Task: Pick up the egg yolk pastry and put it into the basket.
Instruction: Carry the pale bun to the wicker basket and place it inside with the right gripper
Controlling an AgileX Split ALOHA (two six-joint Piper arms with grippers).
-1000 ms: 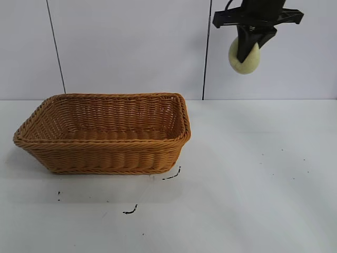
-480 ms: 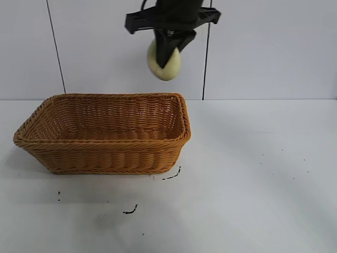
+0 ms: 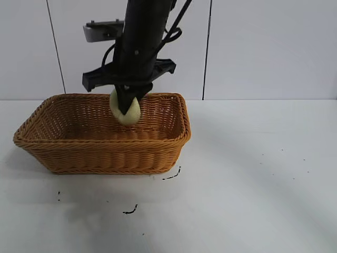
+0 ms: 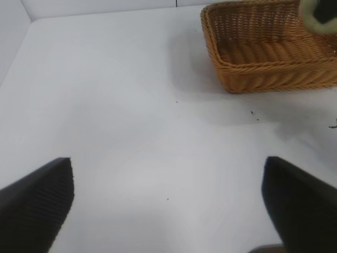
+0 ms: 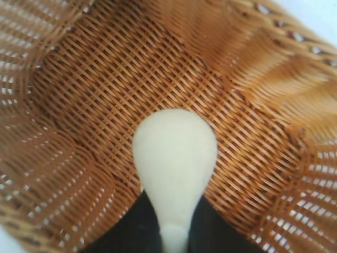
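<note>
The orange-brown wicker basket (image 3: 105,153) stands on the white table at the left. My right gripper (image 3: 126,108) is shut on the pale yellow egg yolk pastry (image 3: 131,115) and holds it just inside the basket, above its floor, near the back wall. In the right wrist view the pastry (image 5: 174,155) is pinched between the black fingers (image 5: 129,226) over the woven basket floor (image 5: 105,89). My left gripper (image 4: 168,200) is open and empty over bare table, well away from the basket (image 4: 263,63); the pastry's edge (image 4: 316,18) shows far off.
The white table (image 3: 253,179) has small black marks (image 3: 130,211) in front of the basket. A white panelled wall stands behind.
My right gripper has carried the pastry from high at the right, leftward and down, into the basket's opening.
</note>
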